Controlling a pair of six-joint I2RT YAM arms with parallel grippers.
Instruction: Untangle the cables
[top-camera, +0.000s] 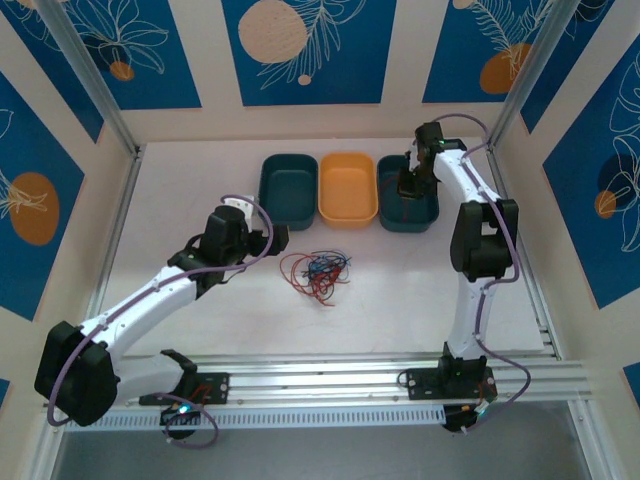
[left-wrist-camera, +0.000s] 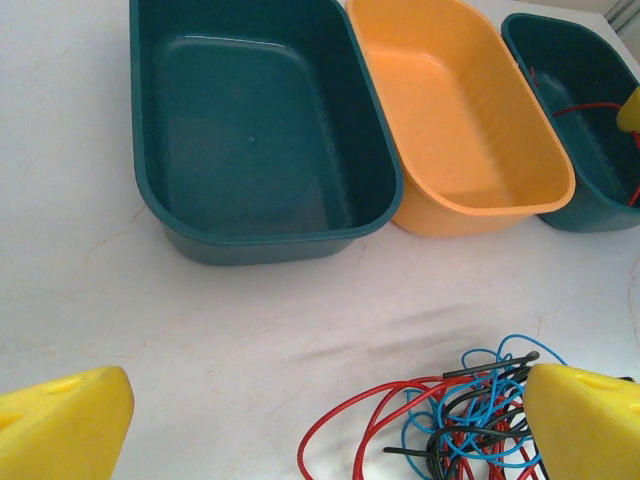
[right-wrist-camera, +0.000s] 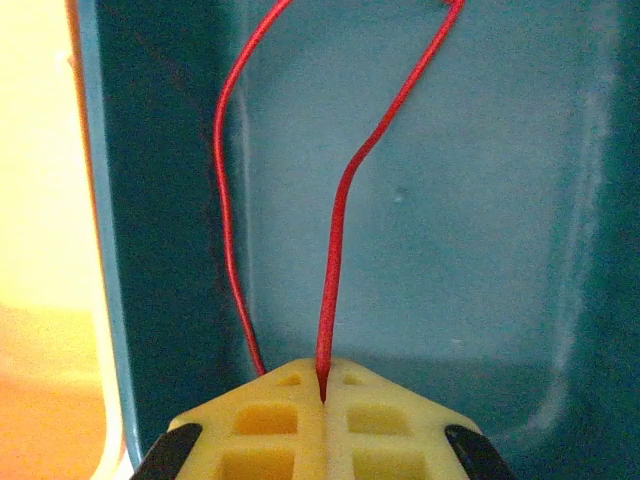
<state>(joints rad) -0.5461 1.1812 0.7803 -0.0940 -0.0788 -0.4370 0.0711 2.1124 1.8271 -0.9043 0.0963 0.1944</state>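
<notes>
White table, blue leaf-print walls. Along twelve o'clock sit three bins: left bin, orange bin, right bin. The left gripper, fingers wide apart, sits at ten o'clock of the cables, tangled mid-table. At two o'clock, inside the right bin, the right gripper pinches a red cable.

Cable tangle: was red, blue and black, all mixed.
Left bin: was dark teal.
Middle bin: was orange-yellow.
Right bin: was dark teal again.
Cable in right bin: was red.
Left gripper fingers: were bright yellow.
Right gripper fingers: were yellow too.
Table: was plain white.
Walls: were cream with blue panels, white leaf outlines, orange discs.
</notes>
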